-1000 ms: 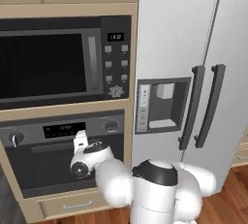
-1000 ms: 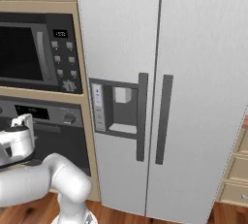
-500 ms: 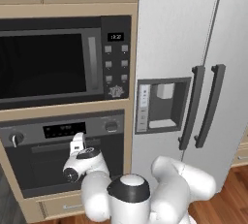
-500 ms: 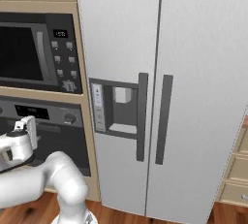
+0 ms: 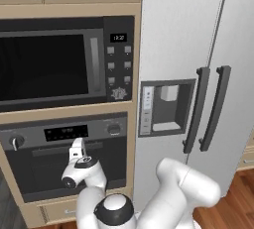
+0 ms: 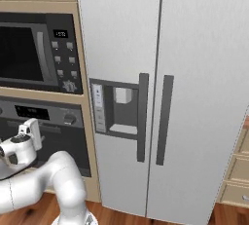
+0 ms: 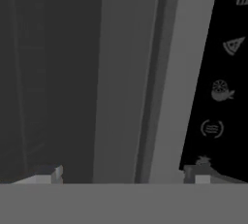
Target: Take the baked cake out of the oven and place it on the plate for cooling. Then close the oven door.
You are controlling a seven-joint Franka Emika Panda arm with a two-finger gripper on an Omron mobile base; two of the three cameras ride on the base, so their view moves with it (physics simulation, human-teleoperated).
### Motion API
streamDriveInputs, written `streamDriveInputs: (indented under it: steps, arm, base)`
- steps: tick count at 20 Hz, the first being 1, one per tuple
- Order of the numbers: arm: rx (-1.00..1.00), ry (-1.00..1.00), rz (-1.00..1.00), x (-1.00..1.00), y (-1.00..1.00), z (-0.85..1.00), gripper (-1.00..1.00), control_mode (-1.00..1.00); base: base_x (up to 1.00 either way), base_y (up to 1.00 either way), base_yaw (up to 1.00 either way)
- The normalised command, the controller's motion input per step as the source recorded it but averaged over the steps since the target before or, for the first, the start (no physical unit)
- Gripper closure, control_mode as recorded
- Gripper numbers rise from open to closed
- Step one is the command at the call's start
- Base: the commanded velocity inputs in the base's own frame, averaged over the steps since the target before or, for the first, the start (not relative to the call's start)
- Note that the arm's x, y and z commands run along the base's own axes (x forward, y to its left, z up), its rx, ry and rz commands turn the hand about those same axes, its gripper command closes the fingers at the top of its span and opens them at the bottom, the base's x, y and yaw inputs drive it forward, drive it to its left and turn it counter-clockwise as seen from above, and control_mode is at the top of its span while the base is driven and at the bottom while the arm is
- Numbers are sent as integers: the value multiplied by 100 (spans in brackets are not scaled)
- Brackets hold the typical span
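Over the last second we have swung our arm leftward and pulled the hand in toward the oven front; the base has stayed put, since the fridge and microwave sit where they did. Our gripper [image 5: 77,147] now hangs right at the oven door [image 5: 44,173], just under the grey control strip, with the bar handle [image 5: 54,149] directly ahead of the fingers. In the hand view the 2 finger tips stand far apart, 1 [image 7: 48,173] near the left and 1 near the right, so the hand is spread wide and pinches nothing.

We judge this to be the approach to the handle: the door looks shut, so nothing of the task is done yet, and the spread fingers are about ready to straddle the bar.

The oven [image 5: 64,133] itself sits immediately beyond the hand, with its display and a knob [image 5: 114,129] just above and to the side of the gripper. The cake and the plate we cannot place: the cake is presumably behind the dark glass past our fingers, which gives no view inside.

Much is hard to read. The hand view is a close blur of grey vertical bands and a black strip of small icons; we cannot tell whether the fingers already touch the handle. In the right base view the oven is cut off at the edge beside our gripper [image 6: 30,130].
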Motion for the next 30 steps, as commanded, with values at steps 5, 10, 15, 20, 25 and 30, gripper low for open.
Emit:
streamDriveInputs:
  steps: [5,10,15,20,25,30]
  arm:
    - [0,-6,0,42,2,-19,-100,-100]
    - [0,-1,0,39,1,-15,-100,-100]
    - [0,-1,0,37,7,-17,-100,-100]
    - [0,-1,0,17,11,-15,100,-100]
    - [-1,0,0,-6,14,-25,100,-100]
    - [-5,5,-2,-29,19,-35,100,-100]
  base:
    - [0,0,0]
    - [0,0,0]
    - [0,0,0]
    - [0,0,0]
    - [0,0,0]
    - [0,0,0]
